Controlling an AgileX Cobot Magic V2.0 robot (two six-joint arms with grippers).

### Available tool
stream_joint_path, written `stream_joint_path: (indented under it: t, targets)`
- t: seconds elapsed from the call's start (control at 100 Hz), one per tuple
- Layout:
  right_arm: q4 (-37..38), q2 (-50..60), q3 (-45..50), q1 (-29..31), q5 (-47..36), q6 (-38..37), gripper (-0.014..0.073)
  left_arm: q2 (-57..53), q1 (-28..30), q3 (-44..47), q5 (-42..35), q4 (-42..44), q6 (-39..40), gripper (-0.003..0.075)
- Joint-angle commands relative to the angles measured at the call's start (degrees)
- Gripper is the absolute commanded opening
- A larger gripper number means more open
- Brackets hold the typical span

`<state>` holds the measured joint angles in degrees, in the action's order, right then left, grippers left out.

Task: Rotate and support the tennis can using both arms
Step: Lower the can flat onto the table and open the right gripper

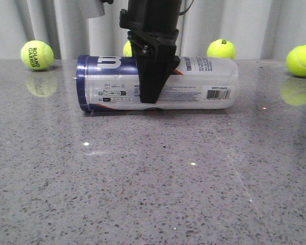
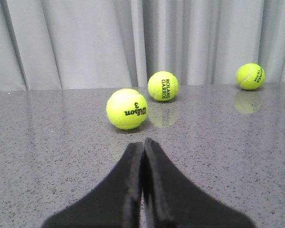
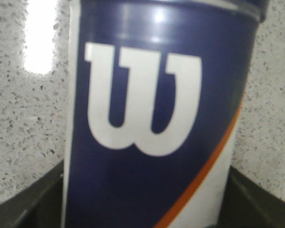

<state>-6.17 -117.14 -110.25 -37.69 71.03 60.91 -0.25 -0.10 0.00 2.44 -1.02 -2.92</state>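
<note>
Can-gripping is the step in hand: our right gripper (image 1: pixel 154 81) straddles the tennis can (image 1: pixel 194 84) lying sideways mid-table, fingers apparently closed on it, while our left gripper (image 2: pixel 143 156), pinched together and empty, must next come support one end.

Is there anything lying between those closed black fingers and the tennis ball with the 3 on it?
No. In the left wrist view, only bare grey speckled tabletop lies between the shut black fingers and the yellow-green Wilson 3 tennis ball.
</note>
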Motion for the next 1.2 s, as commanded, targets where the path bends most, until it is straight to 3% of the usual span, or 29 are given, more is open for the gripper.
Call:
stream_joint_path:
  t: [0.0,0.08,0.18,0.94,1.19]
  targets:
    - [-0.2,3.2,-1.7,0.0,4.9,0.6,0.0477,-1.8,0.0,2.5,-4.4,0.0,0.2,-0.0020]
    - [-1.1,3.2,-1.7,0.0,4.7,0.6,0.0590,-1.8,0.0,2.5,-4.4,0.0,0.2,-0.0020]
    - [-1.9,3.2,-1.7,0.0,4.7,0.6,0.0667,-1.8,0.0,2.5,-4.4,0.0,0.2,-0.0020]
    - [-1.7,8.3,-1.7,0.0,5.1,-3.5,0.0665,-1.8,0.0,2.5,-4.4,0.0,0.2,-0.0020]
    - [2.5,11.9,-1.7,0.1,5.1,-11.8,0.0665,-1.8,0.0,2.5,-4.4,0.0,0.2,-0.0020]
